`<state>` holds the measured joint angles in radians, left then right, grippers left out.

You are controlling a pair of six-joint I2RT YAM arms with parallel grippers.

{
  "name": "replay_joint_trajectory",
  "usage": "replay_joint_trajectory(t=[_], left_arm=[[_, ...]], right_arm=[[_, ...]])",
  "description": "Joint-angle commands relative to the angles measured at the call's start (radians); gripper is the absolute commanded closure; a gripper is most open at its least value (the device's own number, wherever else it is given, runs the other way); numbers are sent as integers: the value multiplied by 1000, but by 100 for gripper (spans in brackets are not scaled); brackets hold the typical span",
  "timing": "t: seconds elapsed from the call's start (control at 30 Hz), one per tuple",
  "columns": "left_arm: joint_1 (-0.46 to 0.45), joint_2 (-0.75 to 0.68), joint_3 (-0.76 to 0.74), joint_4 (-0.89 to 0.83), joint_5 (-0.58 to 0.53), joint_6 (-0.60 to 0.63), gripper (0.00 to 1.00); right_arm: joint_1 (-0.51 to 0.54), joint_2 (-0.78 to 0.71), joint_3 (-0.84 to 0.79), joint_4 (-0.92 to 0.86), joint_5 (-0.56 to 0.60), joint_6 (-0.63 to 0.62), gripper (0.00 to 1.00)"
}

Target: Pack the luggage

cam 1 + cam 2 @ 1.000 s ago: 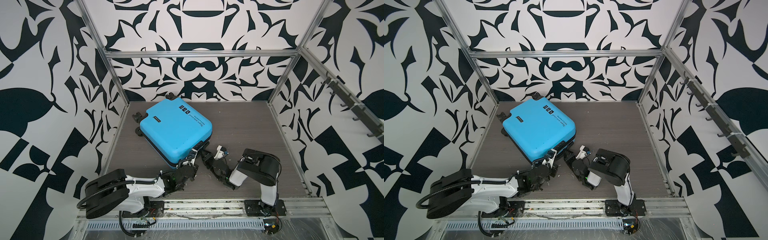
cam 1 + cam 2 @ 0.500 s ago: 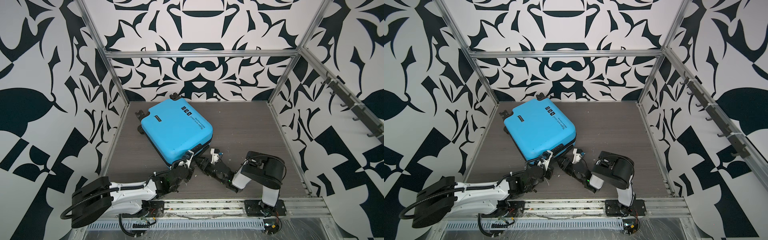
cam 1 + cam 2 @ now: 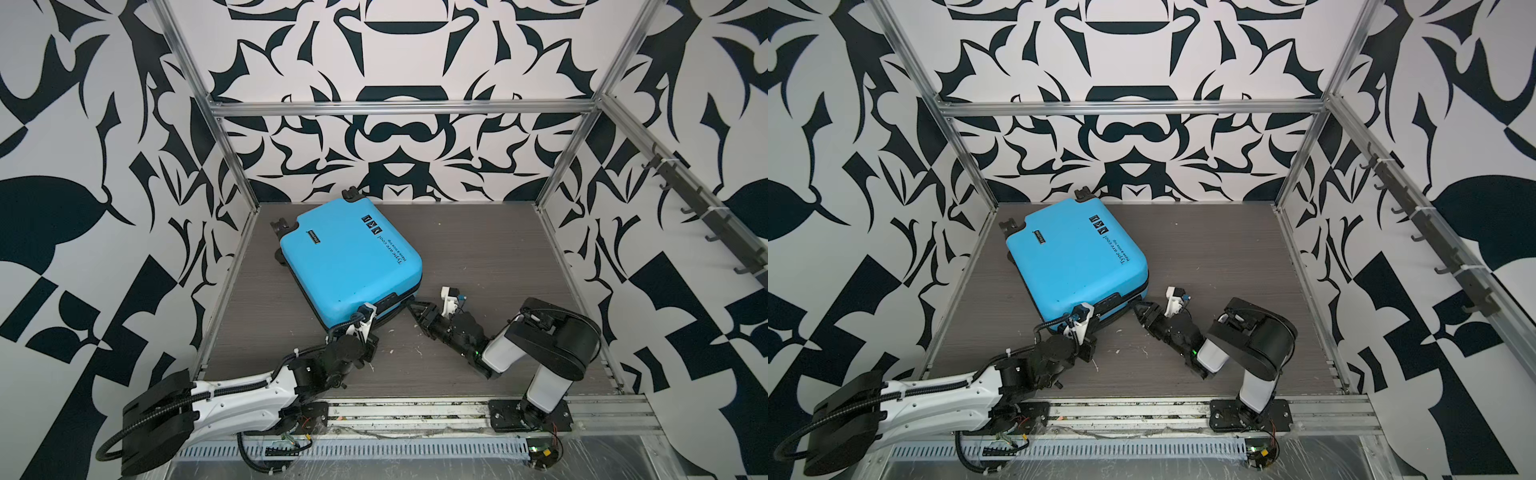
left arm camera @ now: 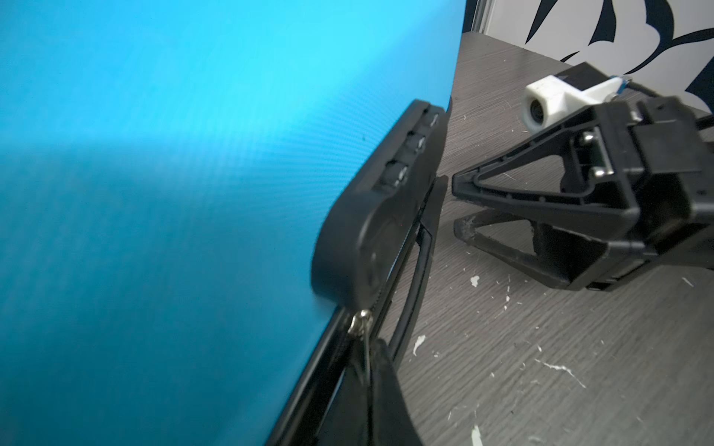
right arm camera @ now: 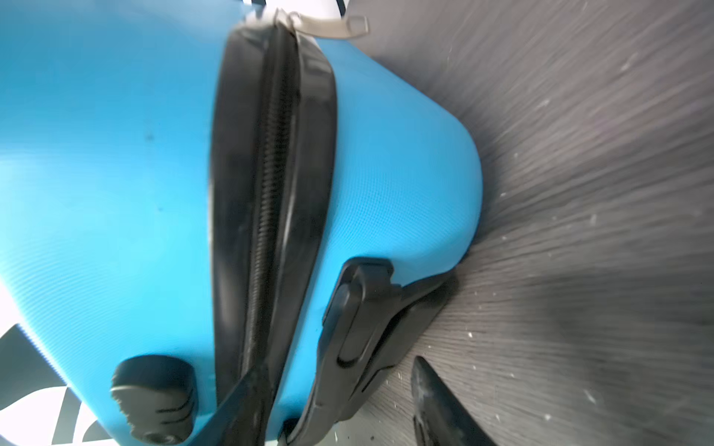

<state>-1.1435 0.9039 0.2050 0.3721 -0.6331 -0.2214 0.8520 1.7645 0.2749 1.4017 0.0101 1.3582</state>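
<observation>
The luggage (image 3: 349, 262) (image 3: 1075, 257), a bright blue hard-shell suitcase, lies closed and flat on the tabletop in both top views. My left gripper (image 3: 360, 328) (image 3: 1079, 326) (image 4: 365, 359) is at its near edge, shut on the metal zipper pull (image 4: 359, 322) just below the black lock block (image 4: 371, 231). My right gripper (image 3: 412, 308) (image 3: 1138, 308) (image 5: 340, 409) stands open at the near right corner. The end of the black handle (image 5: 367, 320) lies between its fingers. The zipper band (image 5: 270, 193) looks closed along this side.
The grey wood-grain tabletop (image 3: 498, 257) has patterned walls on three sides and metal frame posts at the corners. A rail (image 3: 415, 411) runs along the front edge. Small white flecks (image 4: 417, 343) lie near the grippers. Black hooks (image 3: 706, 216) line the right wall.
My right gripper has opened beside the suitcase's near right corner. The left arm has moved lower and further left, its gripper still shut at the zipper. The suitcase has turned slightly.
</observation>
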Motion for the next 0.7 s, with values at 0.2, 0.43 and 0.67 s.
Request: replay_joint_trajectory(t=[0.2,0.43,0.67], left_arm=[[5,-50,18,102,-27,-33,100],[6,-28,23,125,-20,-28,100],[6,-25,24,125,-14,-29,100]], right_arm=[[29,55,126,26,-51,5,44],[75,112,150,26,-10,28,48],[84,146,176,26,9,41,59]])
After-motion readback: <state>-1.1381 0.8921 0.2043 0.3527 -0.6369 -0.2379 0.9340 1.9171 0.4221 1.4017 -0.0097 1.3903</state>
